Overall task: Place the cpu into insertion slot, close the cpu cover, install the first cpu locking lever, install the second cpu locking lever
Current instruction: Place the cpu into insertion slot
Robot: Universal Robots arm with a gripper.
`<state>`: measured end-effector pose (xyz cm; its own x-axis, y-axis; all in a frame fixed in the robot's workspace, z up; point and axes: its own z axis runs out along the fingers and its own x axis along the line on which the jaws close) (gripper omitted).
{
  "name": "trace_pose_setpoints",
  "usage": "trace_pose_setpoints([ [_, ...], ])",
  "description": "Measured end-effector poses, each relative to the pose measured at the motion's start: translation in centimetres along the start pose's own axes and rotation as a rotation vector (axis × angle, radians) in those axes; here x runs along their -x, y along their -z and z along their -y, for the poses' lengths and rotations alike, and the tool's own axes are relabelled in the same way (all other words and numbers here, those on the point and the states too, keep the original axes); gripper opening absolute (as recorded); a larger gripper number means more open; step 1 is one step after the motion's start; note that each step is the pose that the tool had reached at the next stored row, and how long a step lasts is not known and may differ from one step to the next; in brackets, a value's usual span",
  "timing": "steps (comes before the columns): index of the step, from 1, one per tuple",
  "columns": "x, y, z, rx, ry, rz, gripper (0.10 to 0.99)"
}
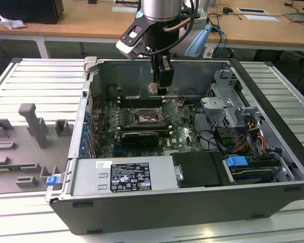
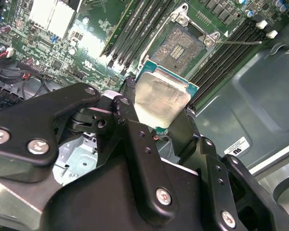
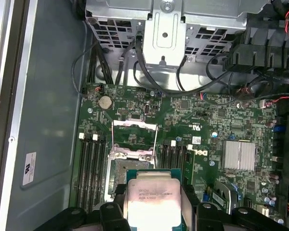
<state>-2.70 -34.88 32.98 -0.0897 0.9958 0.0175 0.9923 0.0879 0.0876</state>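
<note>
Gripper: the gripper is clamping the cpu by two opposite edges, its black fingers pressing in from either side.
Cpu: the cpu is hanging in the grip with its pale metal face turned toward the wrist cameras and a thin green edge showing around it. It is hovering above the motherboard, not seated in the socket.
Insertion slot: the insertion slot is lying open and bare, its dark contact field showing. In the first wrist view the held chip is overlapping one edge of it.
Cpu cover: the cpu cover is standing swung up off the slot, its silver frame and central window facing the camera.
Lever: a thin wire lever is reaching out from the slot's corner across the memory slots.
Motherboard: the green motherboard is lying flat on the floor of the case, with black memory slots flanking the socket and a silver heatsink sitting off to one side.
Case: the open computer case is lying on its side. A long black graphics card is sitting near the slot, a silver power supply is running along the near wall, and a drive cage is standing at the exterior view's right.
Surface: the case is resting on a pale ribbed metal table, and grey block fixtures are sitting on it at the exterior view's left.
Room: wooden desks are running behind the table, carrying papers and cables.
</note>
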Motion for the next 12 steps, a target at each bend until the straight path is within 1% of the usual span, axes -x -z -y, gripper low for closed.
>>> trace_pose_setpoints([
  [12, 0.01, -0.4, 0.03, 0.0, -0.004, 0.0004, 0.529],
])
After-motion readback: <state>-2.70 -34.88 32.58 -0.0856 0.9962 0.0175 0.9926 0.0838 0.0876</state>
